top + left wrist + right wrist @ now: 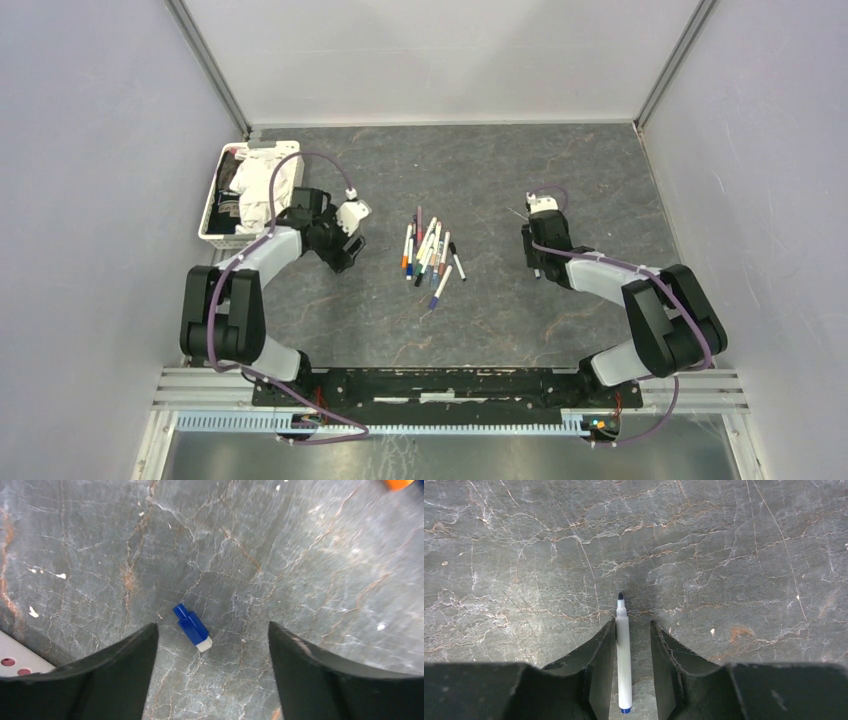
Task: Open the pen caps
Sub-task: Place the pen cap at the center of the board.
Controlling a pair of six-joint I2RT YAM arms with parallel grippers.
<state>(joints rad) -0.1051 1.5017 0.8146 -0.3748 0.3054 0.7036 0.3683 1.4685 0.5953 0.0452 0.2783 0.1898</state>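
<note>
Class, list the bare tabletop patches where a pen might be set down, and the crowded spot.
Free: the far strip beyond the pens, right of the tray; the near strip between pens and base rail. Crowded: the centre heap.

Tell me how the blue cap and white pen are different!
The blue cap is short and stubby; the white pen is long and thin. The cap lies slanted, untouched inside the left tool; the pen runs straight against the right tool's finger. Both show blue.
</note>
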